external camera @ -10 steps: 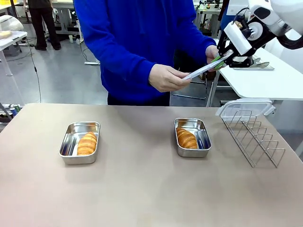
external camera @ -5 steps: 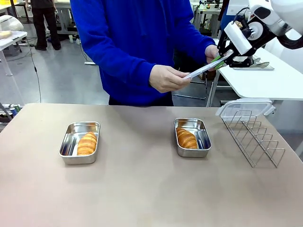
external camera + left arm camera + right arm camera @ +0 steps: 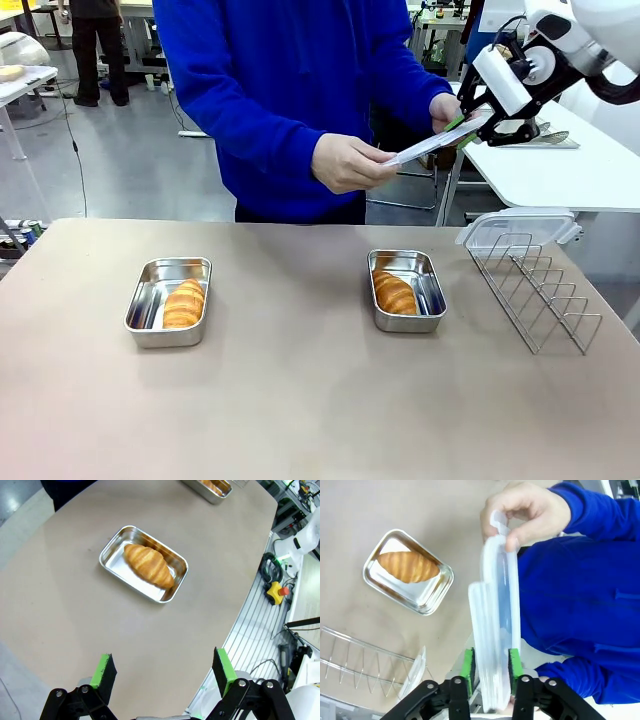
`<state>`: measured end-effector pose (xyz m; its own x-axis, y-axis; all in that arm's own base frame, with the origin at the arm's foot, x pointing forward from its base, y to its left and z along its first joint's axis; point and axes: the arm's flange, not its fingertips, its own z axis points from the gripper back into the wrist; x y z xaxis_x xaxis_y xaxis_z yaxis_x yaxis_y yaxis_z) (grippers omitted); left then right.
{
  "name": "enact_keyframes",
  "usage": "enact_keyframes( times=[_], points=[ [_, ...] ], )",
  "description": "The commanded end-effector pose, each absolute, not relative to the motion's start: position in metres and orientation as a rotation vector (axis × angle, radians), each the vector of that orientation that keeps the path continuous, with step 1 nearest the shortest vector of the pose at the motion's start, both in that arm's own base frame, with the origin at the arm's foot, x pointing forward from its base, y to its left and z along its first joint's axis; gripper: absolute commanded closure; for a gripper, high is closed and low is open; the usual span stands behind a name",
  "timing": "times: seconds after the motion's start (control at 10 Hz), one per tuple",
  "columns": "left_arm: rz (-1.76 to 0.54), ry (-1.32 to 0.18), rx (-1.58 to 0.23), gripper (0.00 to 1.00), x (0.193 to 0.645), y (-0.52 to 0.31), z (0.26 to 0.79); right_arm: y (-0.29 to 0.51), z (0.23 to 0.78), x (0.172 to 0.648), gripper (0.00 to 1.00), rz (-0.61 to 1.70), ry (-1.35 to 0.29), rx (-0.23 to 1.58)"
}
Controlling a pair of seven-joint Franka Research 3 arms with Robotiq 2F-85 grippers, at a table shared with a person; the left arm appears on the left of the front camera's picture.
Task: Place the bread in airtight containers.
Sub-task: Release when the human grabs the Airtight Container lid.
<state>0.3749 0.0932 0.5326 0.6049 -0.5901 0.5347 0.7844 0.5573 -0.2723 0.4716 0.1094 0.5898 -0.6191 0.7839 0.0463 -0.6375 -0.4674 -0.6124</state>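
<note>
Left gripper (image 3: 164, 669): jaws wide apart, nothing between the green pads, hanging over bare table (image 3: 60, 615). Beyond it sits the left tin (image 3: 111, 555). It is shiny steel, rectangular with rounded corners, no lid on, and it stands flat on the table's left half. The left roll (image 3: 148, 565) lies inside on the tin's floor. It is golden-brown and ridged like a croissant, narrower than the tin, and bare metal shows along one side.

Right of centre is the right tin (image 3: 430, 290), same make, also uncovered and flat on the table. The right roll (image 3: 394, 293) is in it, same colour and ridging, lying toward the tin's left wall. The two tins are well apart.

Above that tin, off the table, a clear lid (image 3: 428, 148) is held tilted in the air. The person's hand (image 3: 345, 163) pinches its lower end; the other hand (image 3: 447, 108) is at the upper end by the robot's fingers.

Right gripper (image 3: 462, 128): the lid's edge sits between its green pads, one pad on each face. Cannot tell whether the pads are clamping it or standing just loose of it.

Far right is a wire rack (image 3: 540, 295) on the table, with a second lid (image 3: 515, 226) resting on its far end.
</note>
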Motion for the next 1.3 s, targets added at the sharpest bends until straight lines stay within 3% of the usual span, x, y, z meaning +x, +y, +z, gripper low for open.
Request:
enact_keyframes(
  times=[0.0, 0.2, 0.3, 0.5, 1.0, 1.2],
  points=[
    [-0.853, -0.408, -0.52, 0.0, 0.374, 0.094, 0.534, 0.106, 0.613, 0.469, 0.0, 1.988, -0.745, -0.288],
    [-0.853, -0.408, -0.52, 0.0, 0.374, 0.094, 0.534, 0.084, 0.645, 0.467, 0.06, 1.731, -0.799, -0.186],
    [-0.853, -0.408, -0.52, 0.0, 0.374, 0.094, 0.534, 0.059, 0.661, 0.469, 0.0, 1.602, -0.856, -0.075],
    [-0.853, -0.408, -0.52, 0.0, 0.374, 0.094, 0.534, -0.002, 0.671, 0.466, 0.0, 1.39, -0.841, 0.095],
    [-0.853, -0.408, -0.52, 0.0, 0.374, 0.094, 0.534, -0.121, 0.626, 0.425, 0.0, 1.103, -0.866, 0.328],
    [-0.853, -0.408, -0.52, 0.0, 0.374, 0.094, 0.534, -0.136, 0.602, 0.41, 0.0, 1.07, -0.863, 0.323]
  ],
)
